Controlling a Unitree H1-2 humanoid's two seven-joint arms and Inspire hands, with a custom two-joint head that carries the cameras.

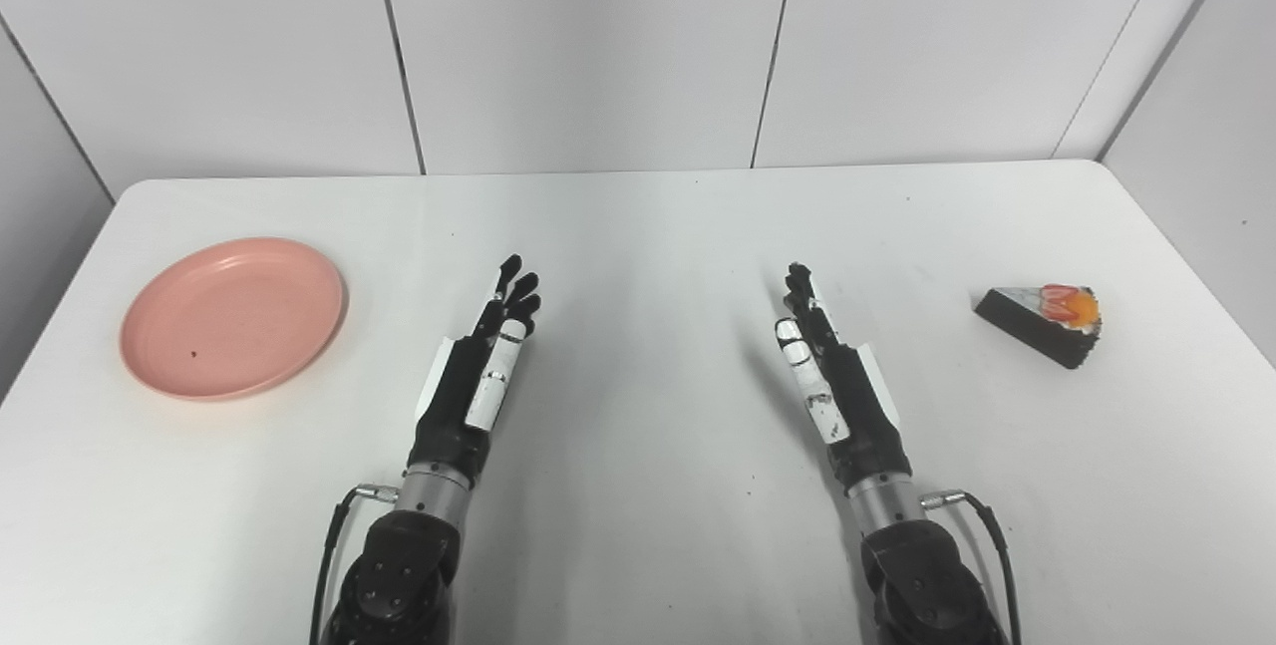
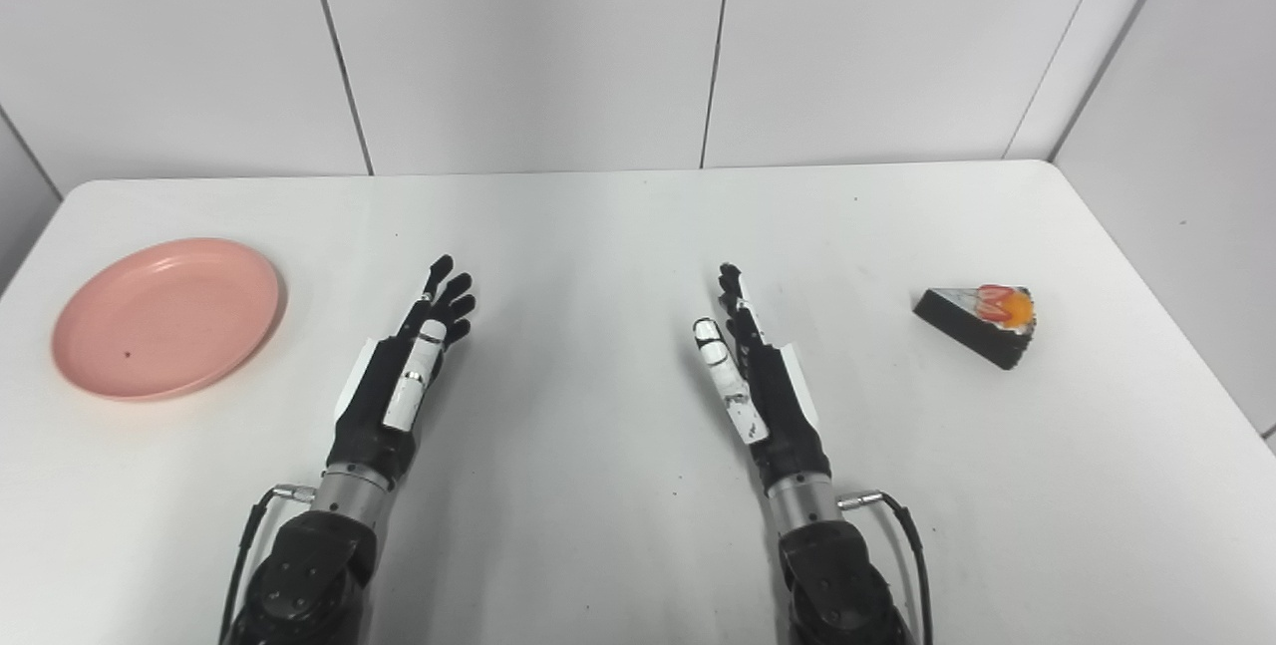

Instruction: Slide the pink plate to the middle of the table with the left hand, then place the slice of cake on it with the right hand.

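Both hands are empty, fingers straight. Left hand (image 1: 478,366) should reach toward ten o'clock, hook the pink plate (image 1: 234,316) rim and drag it flat to the worktop (image 1: 638,226) centre.

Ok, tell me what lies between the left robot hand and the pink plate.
Nothing: only bare white table lies between the left robot hand and the pink plate, in both eye views.

White table (image 1: 638,226) (matte) before panelled wall (image 1: 588,37).
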